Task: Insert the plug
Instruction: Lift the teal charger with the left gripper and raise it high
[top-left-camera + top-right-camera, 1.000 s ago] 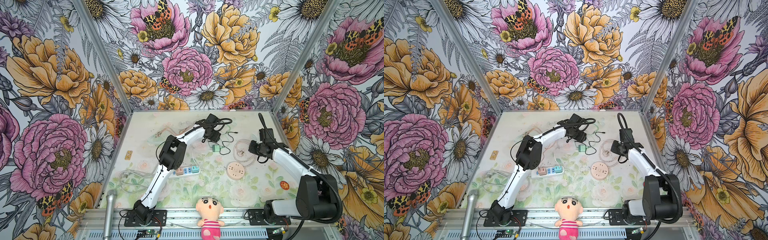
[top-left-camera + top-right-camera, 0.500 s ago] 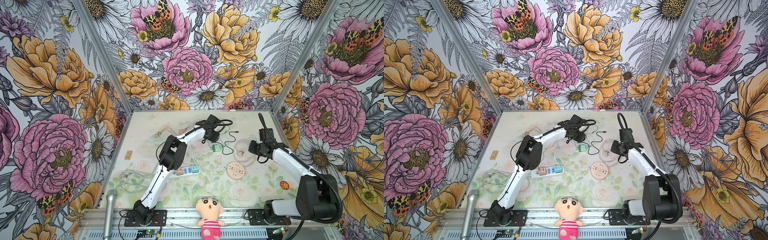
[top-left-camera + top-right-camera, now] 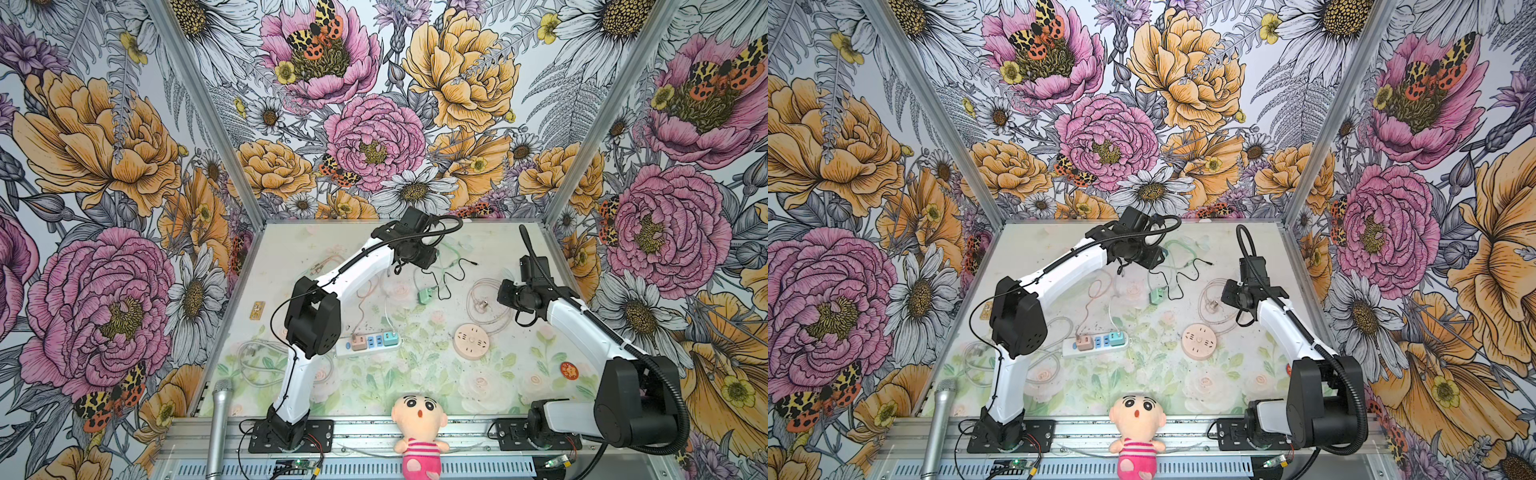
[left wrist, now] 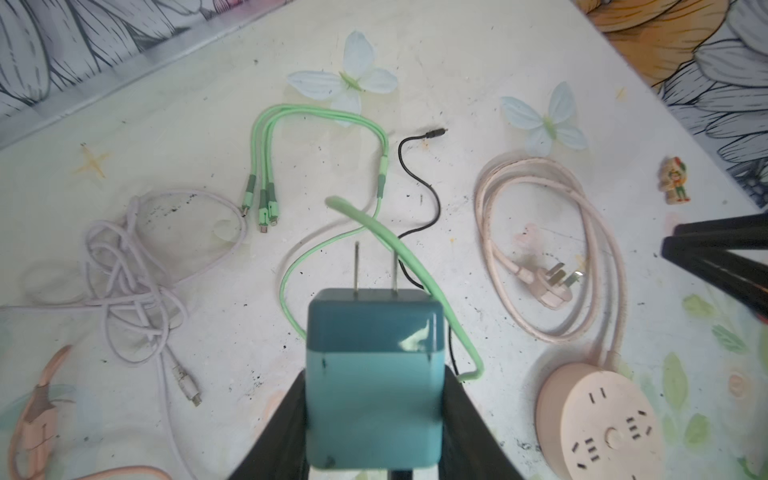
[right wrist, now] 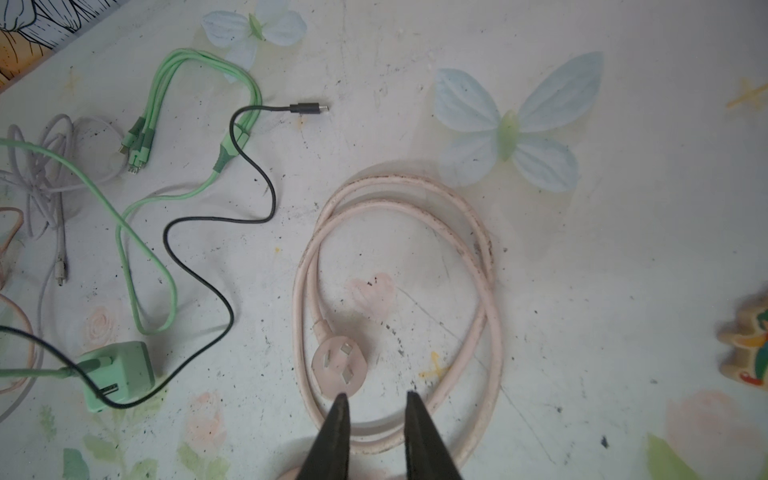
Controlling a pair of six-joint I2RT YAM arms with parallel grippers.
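My left gripper (image 4: 374, 374) is shut on a blue two-prong charger plug (image 4: 374, 332), whose prongs point away from the wrist. A green cable (image 4: 415, 266) lies across the plug's edge. In both top views this gripper (image 3: 430, 259) (image 3: 1152, 257) sits near the back of the table. My right gripper (image 5: 376, 399) (image 3: 505, 291) is open and holds nothing, hovering just beside a pink three-prong plug (image 5: 338, 365) (image 4: 552, 286) that lies on the table. A round pink socket (image 3: 471, 340) (image 4: 598, 419) and a white power strip (image 3: 368, 343) (image 3: 1096, 343) lie nearer the front.
A green charger cube (image 5: 118, 376) (image 3: 424, 296) with green and black cables lies mid-table. The coiled pink cord (image 5: 482, 257) and a tangled white cable (image 4: 124, 282) spread around it. A plush doll (image 3: 419, 428) and a microphone (image 3: 218, 419) sit at the front rail.
The left gripper's jaws have narrowed onto the blue plug. The left arm has moved toward the back; the right arm has hardly moved.
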